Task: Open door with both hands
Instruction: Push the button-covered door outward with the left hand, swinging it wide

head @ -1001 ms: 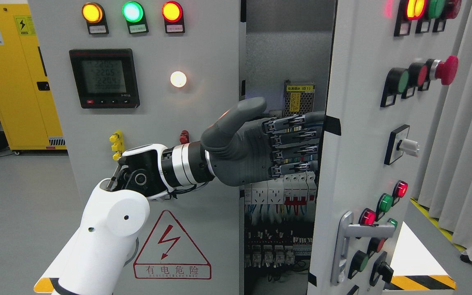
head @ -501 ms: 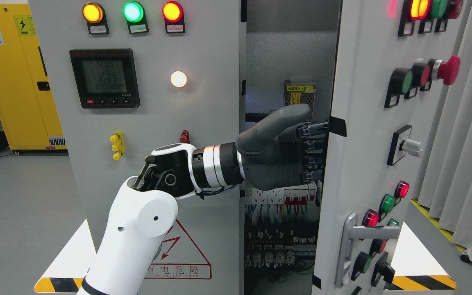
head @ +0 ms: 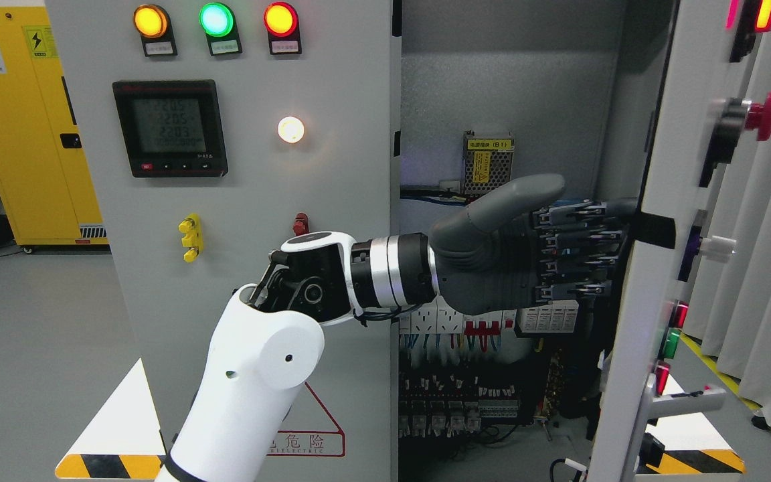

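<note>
A: Head view. Where's the left hand (head: 526, 251)?
B: Reaching across from lower left, fingers (head: 579, 251) straight out, tips against the inner edge of the right door (head: 653, 221). Thumb up, gripping nothing.
A: The door?
B: Swung well open at the right (cabinet wiring (head: 466, 395) shows inside). Left door (head: 251, 201) is closed.
</note>
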Motion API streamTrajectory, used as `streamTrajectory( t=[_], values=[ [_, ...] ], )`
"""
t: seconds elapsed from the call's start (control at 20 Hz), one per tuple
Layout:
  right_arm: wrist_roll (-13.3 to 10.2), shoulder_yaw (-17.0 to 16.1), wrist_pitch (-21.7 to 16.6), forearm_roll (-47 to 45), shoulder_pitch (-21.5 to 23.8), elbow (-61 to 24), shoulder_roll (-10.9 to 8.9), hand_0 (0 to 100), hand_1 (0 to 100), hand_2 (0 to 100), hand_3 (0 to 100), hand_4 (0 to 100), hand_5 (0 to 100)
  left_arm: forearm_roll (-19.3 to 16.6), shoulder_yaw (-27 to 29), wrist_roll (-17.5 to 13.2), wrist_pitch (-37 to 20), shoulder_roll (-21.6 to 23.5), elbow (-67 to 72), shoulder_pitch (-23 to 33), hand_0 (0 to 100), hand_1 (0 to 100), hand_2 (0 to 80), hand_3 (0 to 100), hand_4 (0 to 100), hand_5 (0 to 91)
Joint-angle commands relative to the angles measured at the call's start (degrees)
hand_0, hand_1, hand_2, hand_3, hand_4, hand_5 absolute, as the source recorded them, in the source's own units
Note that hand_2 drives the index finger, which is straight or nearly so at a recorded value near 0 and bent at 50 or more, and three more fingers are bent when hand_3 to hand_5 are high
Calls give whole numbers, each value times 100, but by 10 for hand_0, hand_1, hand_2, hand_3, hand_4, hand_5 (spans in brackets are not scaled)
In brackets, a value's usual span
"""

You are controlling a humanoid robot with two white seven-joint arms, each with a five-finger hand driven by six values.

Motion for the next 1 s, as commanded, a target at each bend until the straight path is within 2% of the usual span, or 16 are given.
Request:
streamTrajectory(
  t=[0.0, 0.5, 0.6, 0.7, 0.95],
  values=[
    [-7, 1, 2, 0, -140, 0, 11, 0, 500, 40, 0, 0, 0, -26, -47, 12, -3, -322, -21, -31, 120, 556, 0, 0, 0, 0],
    [-7, 1, 2, 0, -140, 0, 11, 0, 500, 40, 0, 0, 0, -17, -380, 56, -11, -331, -179, -145, 120, 556, 0, 0, 0, 0],
    [2, 1, 2, 0, -140, 0, 3, 0, 500, 40, 0, 0, 0, -17, -468, 179, -55, -331, -171, -198, 120, 556, 0, 0, 0, 0],
    [-7, 1, 2, 0, -140, 0, 3, 0, 500, 40, 0, 0, 0, 9, -661, 355, -186, -331, -162, -233, 120, 556, 0, 0, 0, 0],
    [-7, 1, 2, 0, -140, 0, 11, 0, 500, 40, 0, 0, 0, 273, -1258, 373, -634, -340, -127, -505, 120, 556, 0, 0, 0, 0]
  ],
)
